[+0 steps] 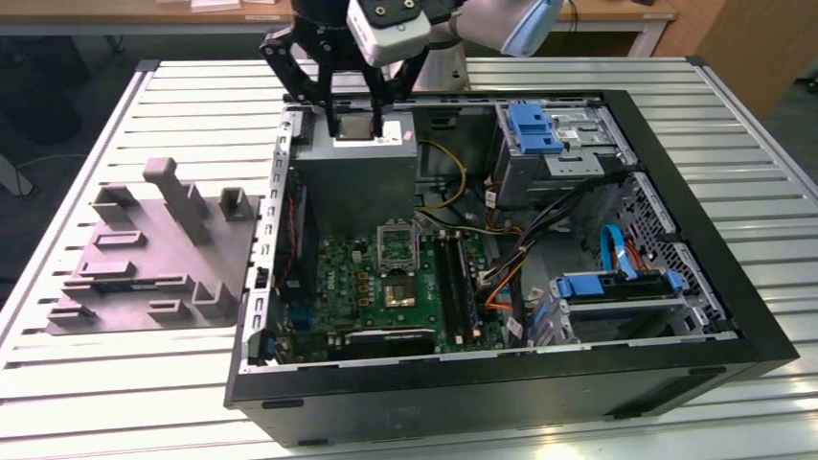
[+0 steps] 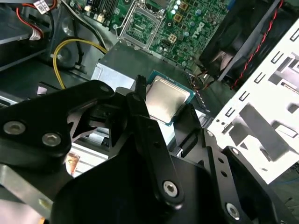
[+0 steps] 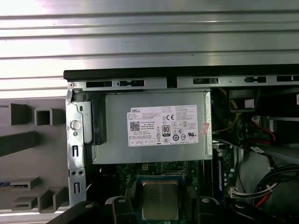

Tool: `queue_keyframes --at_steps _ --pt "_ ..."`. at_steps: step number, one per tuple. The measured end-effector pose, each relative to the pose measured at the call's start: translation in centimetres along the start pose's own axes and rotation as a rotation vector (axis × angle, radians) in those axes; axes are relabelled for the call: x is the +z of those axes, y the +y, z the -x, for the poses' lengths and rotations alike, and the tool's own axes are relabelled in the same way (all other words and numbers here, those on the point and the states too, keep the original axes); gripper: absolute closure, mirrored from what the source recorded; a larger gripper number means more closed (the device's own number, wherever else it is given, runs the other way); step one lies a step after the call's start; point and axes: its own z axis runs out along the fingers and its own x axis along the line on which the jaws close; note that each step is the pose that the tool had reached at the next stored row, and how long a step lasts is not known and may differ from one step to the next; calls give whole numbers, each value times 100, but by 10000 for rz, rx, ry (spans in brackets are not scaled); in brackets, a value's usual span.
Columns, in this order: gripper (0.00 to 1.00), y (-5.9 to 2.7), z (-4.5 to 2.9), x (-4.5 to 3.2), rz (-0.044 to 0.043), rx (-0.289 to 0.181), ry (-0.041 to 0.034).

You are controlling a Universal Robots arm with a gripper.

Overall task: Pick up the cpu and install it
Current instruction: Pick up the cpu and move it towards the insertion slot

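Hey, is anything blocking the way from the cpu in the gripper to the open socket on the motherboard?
Nothing visible does. The gripper holds the cpu above the grey power supply. The socket, just past that box's edge on the motherboard, lies open with nothing over it.

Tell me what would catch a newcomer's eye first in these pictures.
The open black computer case, its green motherboard exposed, sits on the slatted table. The gripper holds the cpu between its fingers over the silver power supply. A grey moulded fixture lies at the exterior view's left.
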Motion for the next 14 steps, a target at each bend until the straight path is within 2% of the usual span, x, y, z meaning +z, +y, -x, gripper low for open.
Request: queue_keyframes --at_steps 3,9,11,14 --pt "53 -34 2 0 1 0 0" --pt "53 -168 19 5 0 0 0" --pt "53 -180 58 11 2 0 -1" --pt "53 -181 167 18 0 0 0"
